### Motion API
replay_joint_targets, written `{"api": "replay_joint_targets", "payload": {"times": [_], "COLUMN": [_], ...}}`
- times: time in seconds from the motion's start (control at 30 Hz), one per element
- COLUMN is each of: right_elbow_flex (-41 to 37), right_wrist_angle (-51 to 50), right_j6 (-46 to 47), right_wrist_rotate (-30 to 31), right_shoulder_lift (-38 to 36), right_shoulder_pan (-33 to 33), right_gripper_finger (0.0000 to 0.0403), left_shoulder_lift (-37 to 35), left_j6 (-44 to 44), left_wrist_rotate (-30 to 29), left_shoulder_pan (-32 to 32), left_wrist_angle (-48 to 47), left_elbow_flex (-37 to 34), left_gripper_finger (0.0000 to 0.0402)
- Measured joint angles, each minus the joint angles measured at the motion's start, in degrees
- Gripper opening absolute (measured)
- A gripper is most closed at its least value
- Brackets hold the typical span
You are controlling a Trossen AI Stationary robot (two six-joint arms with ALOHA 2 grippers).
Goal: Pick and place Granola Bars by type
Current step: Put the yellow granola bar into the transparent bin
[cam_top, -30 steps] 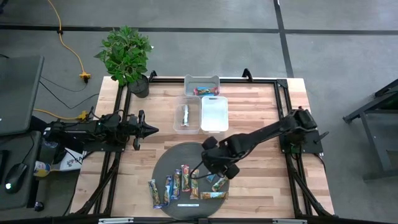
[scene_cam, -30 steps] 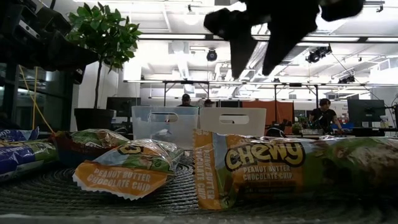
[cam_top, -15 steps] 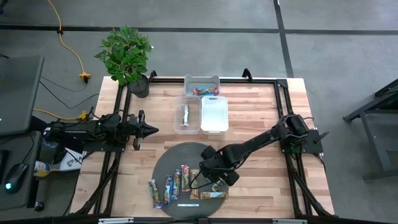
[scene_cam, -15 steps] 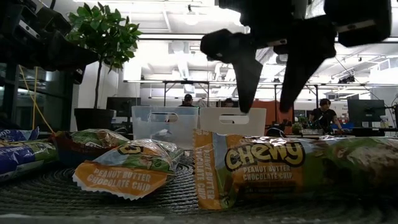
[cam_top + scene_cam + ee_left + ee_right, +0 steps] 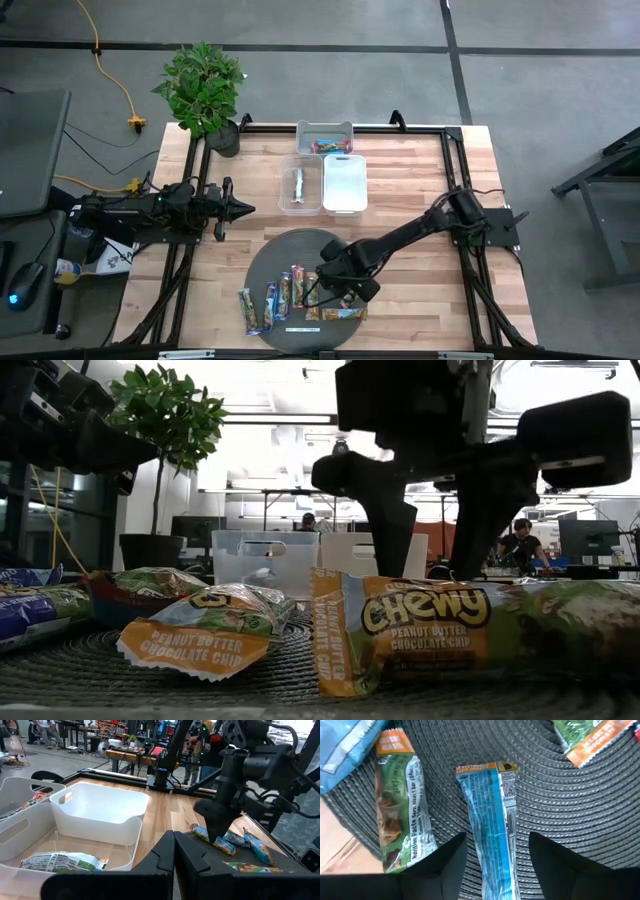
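On the round dark mat (image 5: pixel 275 258), the right gripper (image 5: pixel 496 851) is held part open astride a blue-faced granola bar (image 5: pixel 492 817), 1 finger on each side. The bar should be kept centred and squeezed across its width, clear of the green bar (image 5: pixel 398 807) beside it. Beyond, 3 bins (image 5: pixel 323 183) are set. The left gripper (image 5: pixel 240 209), parked well apart, is pressed together. The bar's near end is hidden.

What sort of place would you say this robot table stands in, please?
Probably an open robotics lab or workshop: people sit at monitors behind the table, more workbenches fill the room, and ceiling lights run overhead.
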Motion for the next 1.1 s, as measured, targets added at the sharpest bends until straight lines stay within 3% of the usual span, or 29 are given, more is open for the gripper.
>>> {"api": "replay_joint_targets", "payload": {"times": [0.4, 1.1], "right_elbow_flex": [0.0, 0.0], "right_wrist_angle": [0.5, 0.5], "right_j6": [4.7, 16.3], "right_wrist_rotate": [0.0, -0.4], "right_shoulder_lift": [1.4, 1.4], "right_shoulder_pan": [0.0, -0.3], "right_gripper_finger": [0.0187, 0.0071], "left_shoulder_lift": [0.0, 0.0], "left_j6": [0.0, 0.0], "left_wrist_rotate": [0.0, 0.0], "left_shoulder_pan": [0.0, 0.0], "left_wrist_angle": [0.0, 0.0], "left_elbow_flex": [0.0, 0.0], "left_gripper_finger": [0.0, 0.0]}}
